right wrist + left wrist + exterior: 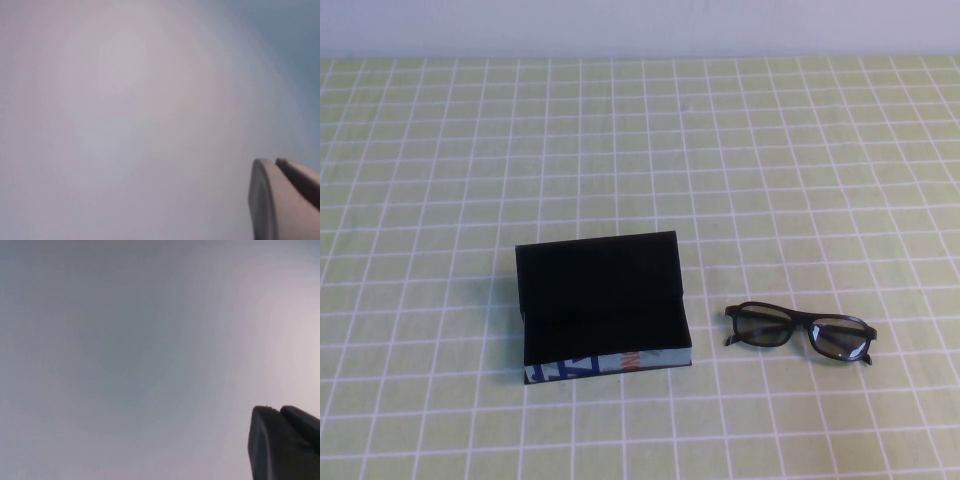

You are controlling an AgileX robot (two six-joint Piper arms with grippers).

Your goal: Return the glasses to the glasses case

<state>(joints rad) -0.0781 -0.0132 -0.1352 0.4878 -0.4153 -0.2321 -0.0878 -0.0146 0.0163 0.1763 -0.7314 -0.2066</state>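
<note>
The glasses case (603, 318) lies open near the middle of the table in the high view. Its flap lid stands up at the back, its black lining is empty, and its blue-white front with an orange mark faces me. The black glasses (798, 332) lie folded on the table just right of the case, apart from it. Neither arm shows in the high view. My left gripper (280, 409) and my right gripper (275, 161) each show only in their own wrist view, fingers together, holding nothing, against a blank pale background.
The table is covered with a yellow-green checked cloth (440, 200). A pale wall (640, 25) runs along the far edge.
</note>
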